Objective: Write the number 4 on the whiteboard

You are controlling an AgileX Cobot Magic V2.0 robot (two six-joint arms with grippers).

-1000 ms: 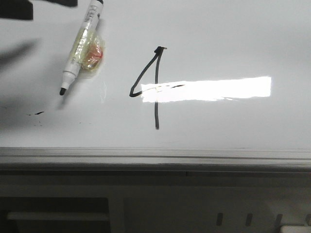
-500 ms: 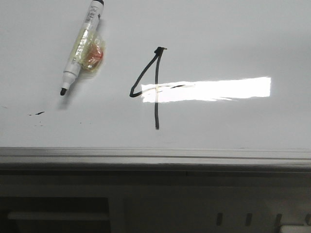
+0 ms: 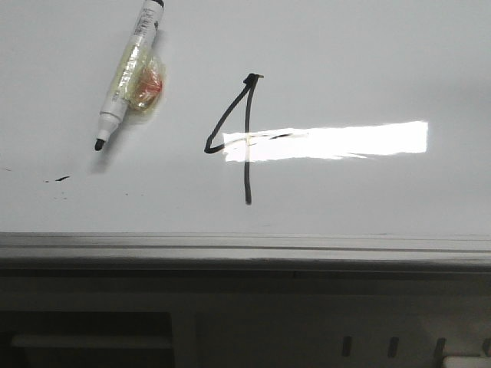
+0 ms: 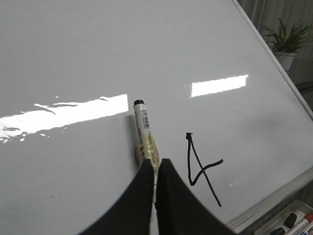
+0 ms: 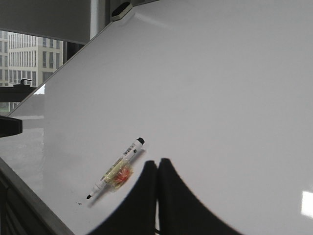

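The whiteboard (image 3: 368,61) fills the front view, with the number 4 (image 3: 247,169) drawn in black near its middle. A white marker (image 3: 126,77), uncapped and wrapped in yellowish tape with an orange blob, lies loose on the board to the left of the 4. Neither gripper shows in the front view. In the left wrist view my left gripper (image 4: 156,161) is shut and empty, above the marker (image 4: 143,125), with the 4 (image 4: 203,169) beside it. My right gripper (image 5: 157,161) is also shut and empty, apart from the marker (image 5: 116,168).
A grey metal rail (image 3: 245,249) runs along the board's near edge. Small black smudges (image 3: 60,179) sit below the marker's tip. A bright light reflection (image 3: 345,140) crosses the 4's crossbar. A tray with spare markers (image 4: 293,223) lies beyond the rail, and a potted plant (image 4: 286,41) stands behind.
A dark arm shape and its shadow at the front view's top left earlier have left the view. The marker and the 4 have not moved.
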